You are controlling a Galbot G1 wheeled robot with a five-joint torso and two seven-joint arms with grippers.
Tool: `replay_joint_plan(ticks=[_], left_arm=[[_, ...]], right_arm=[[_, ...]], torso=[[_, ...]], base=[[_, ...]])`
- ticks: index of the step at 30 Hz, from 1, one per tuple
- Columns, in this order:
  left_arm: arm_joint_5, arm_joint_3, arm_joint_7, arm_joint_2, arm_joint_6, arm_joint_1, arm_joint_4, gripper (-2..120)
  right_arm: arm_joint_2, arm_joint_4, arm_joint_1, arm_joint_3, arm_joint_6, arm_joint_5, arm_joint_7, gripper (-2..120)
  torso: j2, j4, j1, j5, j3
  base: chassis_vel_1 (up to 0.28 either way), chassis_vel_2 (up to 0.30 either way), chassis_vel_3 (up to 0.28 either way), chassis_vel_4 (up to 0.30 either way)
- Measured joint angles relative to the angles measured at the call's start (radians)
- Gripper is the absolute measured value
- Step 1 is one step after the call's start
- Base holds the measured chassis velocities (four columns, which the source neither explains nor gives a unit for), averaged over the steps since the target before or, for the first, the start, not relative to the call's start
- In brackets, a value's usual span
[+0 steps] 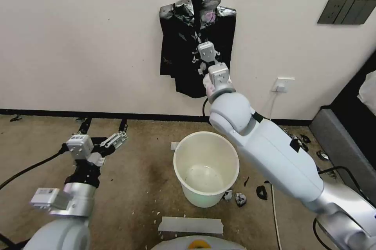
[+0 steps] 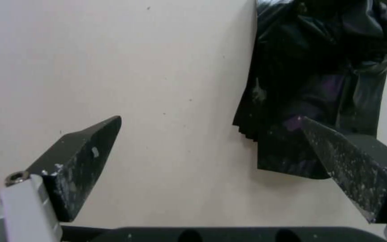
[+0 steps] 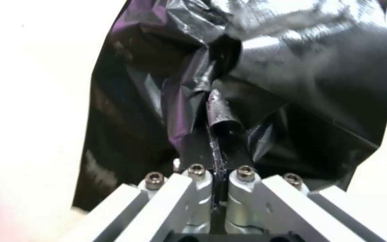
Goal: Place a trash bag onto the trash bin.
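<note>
Your right gripper (image 3: 218, 141), its fingers pressed together on a fold of the glossy, crinkled black trash bag (image 3: 292, 77) hanging on the wall above the cream trash bin (image 1: 206, 168), reaches forward on a stretched arm, while the left gripper (image 2: 211, 148) waits wide open in the air.

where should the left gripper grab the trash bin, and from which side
The trash bin stands upright and open, so its wide rim is likely the best hold: one finger inside, one outside, coming down from above on the rim's left side, nearest the open left gripper.
</note>
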State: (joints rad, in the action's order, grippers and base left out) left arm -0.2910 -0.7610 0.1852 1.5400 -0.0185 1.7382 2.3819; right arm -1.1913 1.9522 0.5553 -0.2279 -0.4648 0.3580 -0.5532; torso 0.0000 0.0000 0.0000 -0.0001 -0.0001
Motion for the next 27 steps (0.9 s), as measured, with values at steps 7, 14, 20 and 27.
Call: replay_joint_plan(ticks=[7, 14, 20, 27], left_arm=[[0.001, 0.0, 0.0, -0.001, 0.0, 0.002, 0.004, 100], [0.001, 0.0, 0.0, -0.006, -0.001, 0.001, 0.006, 100], [0.001, 0.001, 0.0, -0.014, -0.003, -0.003, 0.008, 100], [0.0, 0.001, 0.001, -0.026, -0.005, -0.004, 0.012, 100]], right_arm=[[0.008, 0.036, 0.089, 0.001, 0.003, -0.049, 0.023, 0], [0.017, 0.067, 0.167, 0.006, 0.009, -0.088, 0.041, 0], [0.028, 0.093, 0.244, 0.013, 0.021, -0.122, 0.057, 0], [0.029, 0.105, 0.29, 0.011, 0.031, -0.154, 0.071, 0]], torso=[[0.0, 0.0, 0.0, 0.0001, 0.0], [0.0, 0.0, 0.0, 0.0001, 0.0], [0.0, 0.0, 0.0, 0.0001, 0.0], [0.0, 0.0, 0.0, 0.0001, 0.0]], base=[[0.0, 0.0, 0.0, 0.0], [0.0, 0.0, 0.0, 0.0], [0.0, 0.0, 0.0, 0.0], [0.0, 0.0, 0.0, 0.0]])
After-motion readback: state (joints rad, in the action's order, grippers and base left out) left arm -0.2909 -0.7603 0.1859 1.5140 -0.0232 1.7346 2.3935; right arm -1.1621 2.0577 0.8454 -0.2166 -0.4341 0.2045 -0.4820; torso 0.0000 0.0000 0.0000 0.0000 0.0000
